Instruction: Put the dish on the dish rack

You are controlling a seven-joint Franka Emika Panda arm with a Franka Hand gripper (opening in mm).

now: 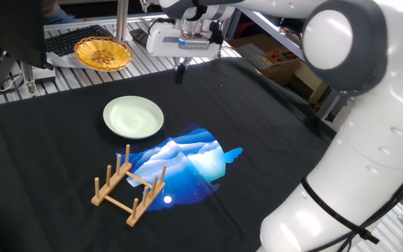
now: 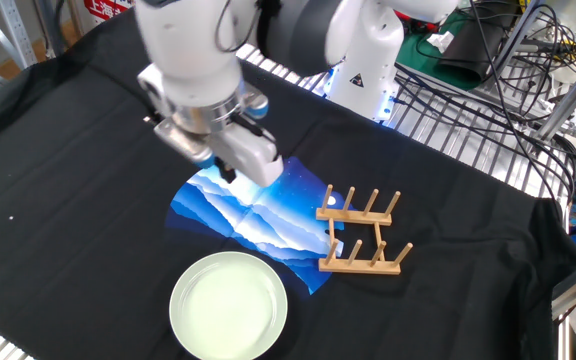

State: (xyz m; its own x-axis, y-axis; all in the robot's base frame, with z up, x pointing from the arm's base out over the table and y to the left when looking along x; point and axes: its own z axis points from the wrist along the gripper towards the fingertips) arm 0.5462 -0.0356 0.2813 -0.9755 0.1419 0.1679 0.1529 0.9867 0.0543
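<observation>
Dish (image 1: pixel 133 116) flat on black-draped bench (image 1: pixel 40 154), rim up, untouched; dish rack (image 1: pixel 129 185) stands apart from it, just beyond blue printed patch (image 1: pixel 187 162); rack rails run diagonally in one fixed view. Hand (image 1: pixel 180 71) hovers above cloth, well apart from dish; in the other fixed view dish (image 2: pixel 229 305) lies toward camera from hand (image 2: pixel 230 170); hand holds nothing, touches nothing; fingers look close together, though gap too small to judge, cannot tell. Judgement: reach toward dish rim comes first.

Pale-green dish (image 1: pixel 133 116) — light-wood dish rack (image 1: pixel 128 186)
</observation>
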